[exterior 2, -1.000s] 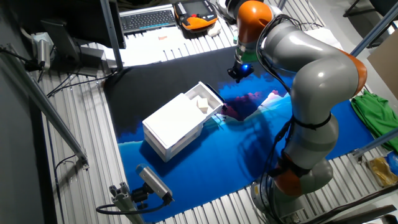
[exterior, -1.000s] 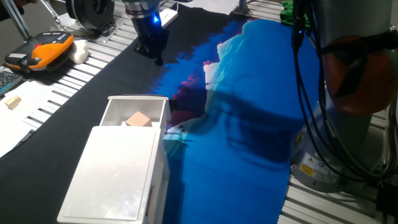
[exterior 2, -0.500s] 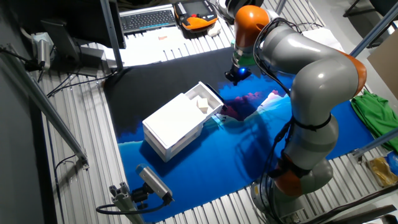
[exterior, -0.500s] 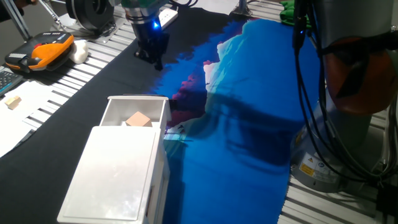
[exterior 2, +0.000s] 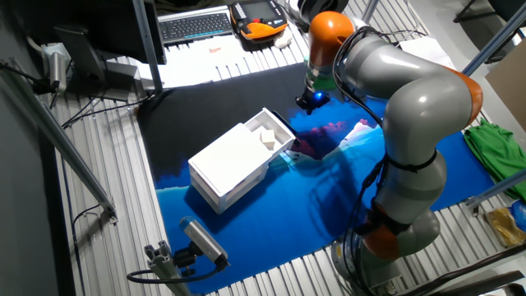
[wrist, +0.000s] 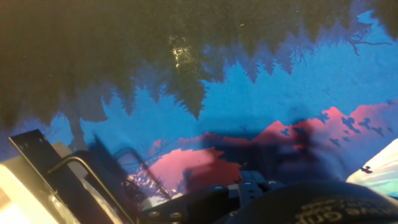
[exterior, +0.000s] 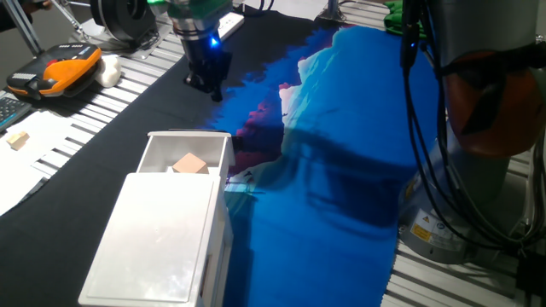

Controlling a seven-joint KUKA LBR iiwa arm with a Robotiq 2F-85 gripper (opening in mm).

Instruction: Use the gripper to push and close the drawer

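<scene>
Left of centre in one fixed view, the drawer juts open from its white casing, looking light, thin-walled and easily skewed, so push its far front wall squarely; the gripper hovers apart in the upper left, finger spread unreadable

Under the gripper, itself matt black plastic with a glowing blue light, the cloth looks soft and printed, black shading into bright blue with pink patches. Nearer the camera from the claw, the drawer is thin white plastic, and its casing is glossy, catching soft reflections on top. A pale block inside looks like bare wood. The table beyond the cloth is ribbed metal, dull silver.
</scene>
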